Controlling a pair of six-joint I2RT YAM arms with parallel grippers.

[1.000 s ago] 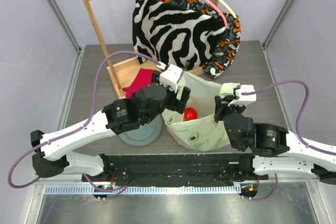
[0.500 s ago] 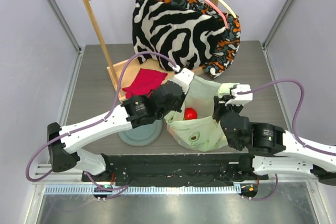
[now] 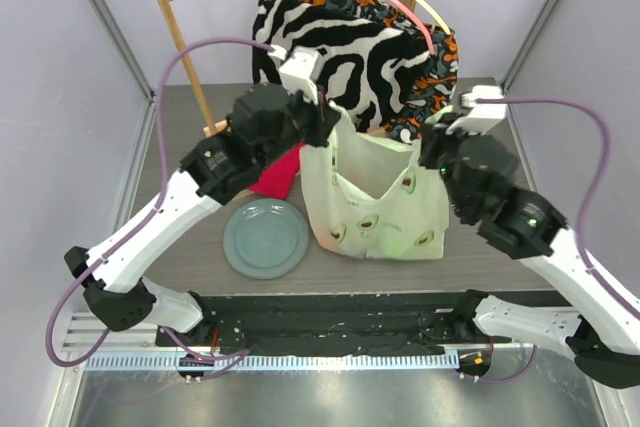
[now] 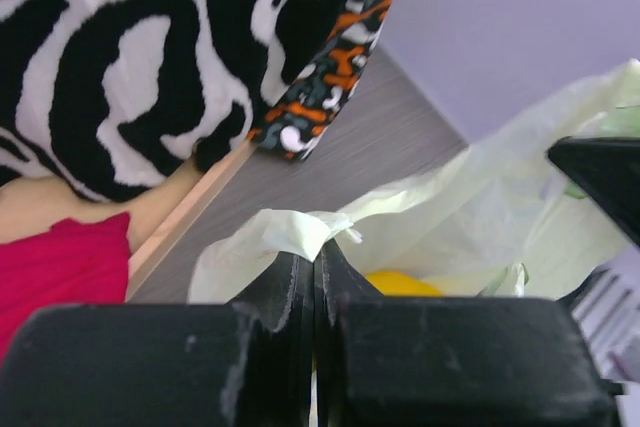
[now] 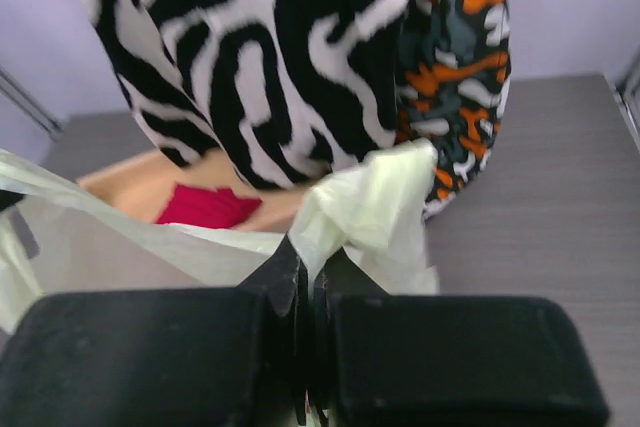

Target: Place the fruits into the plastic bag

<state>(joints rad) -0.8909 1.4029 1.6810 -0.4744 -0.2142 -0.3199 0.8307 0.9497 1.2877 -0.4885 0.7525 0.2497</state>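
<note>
The bag is held upright by its handles, one pinched in the closed left gripper, the other in the closed right gripper. A yellow fruit is seen inside. None is seen outside, so loading is judged finished.

The pale green bag is hanging upright in the middle, its top stretching left to right. A yellow fruit is lying inside.
</note>
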